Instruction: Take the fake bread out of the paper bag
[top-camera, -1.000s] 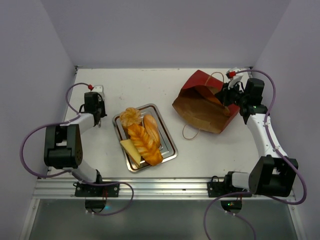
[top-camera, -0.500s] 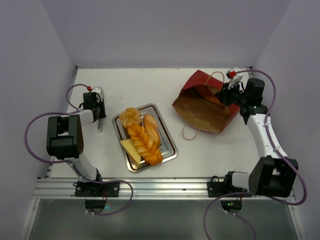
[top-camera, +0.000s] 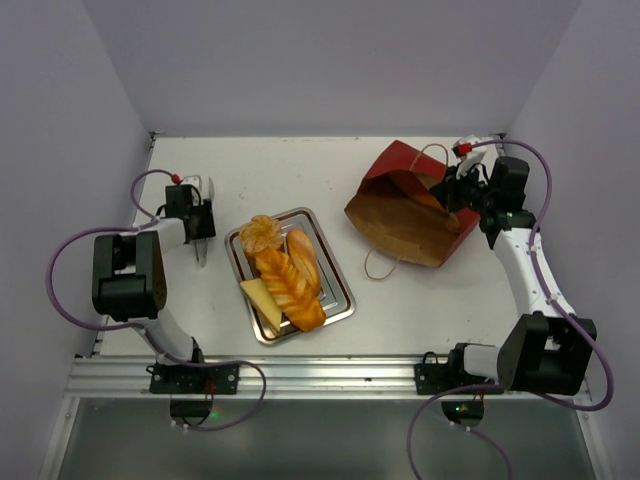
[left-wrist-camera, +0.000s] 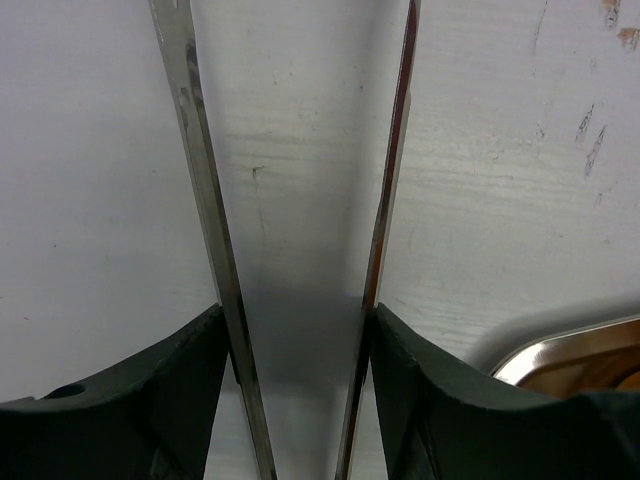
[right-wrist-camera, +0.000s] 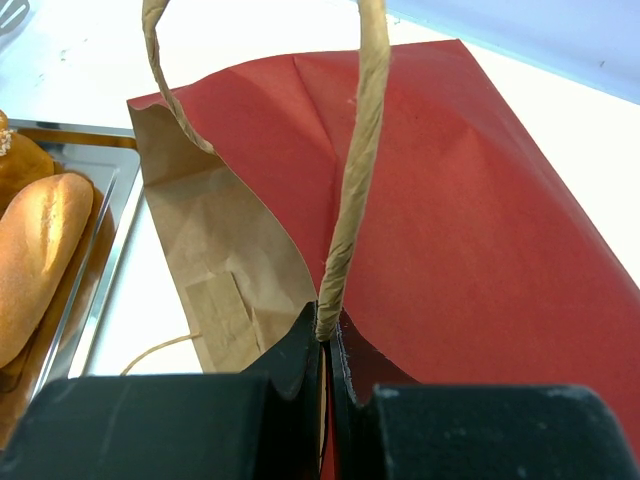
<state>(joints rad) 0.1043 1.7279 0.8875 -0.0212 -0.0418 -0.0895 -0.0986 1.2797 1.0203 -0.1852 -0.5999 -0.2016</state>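
The fake bread lies on a silver tray: a round roll, a baguette, a braided loaf and a pale wedge. The paper bag lies on its side at the right, its brown mouth toward the tray. My right gripper is shut on the bag's rim at a string handle, as the right wrist view shows. My left gripper is left of the tray, part open around thin metal tongs over the bare table.
The bag's second string handle trails on the table in front of the bag. The tray's corner shows at the lower right of the left wrist view. Walls close in the table at the back and both sides.
My left gripper has moved down a little and turned, so the tongs now point toward the near edge. The right arm and the bag have not moved.
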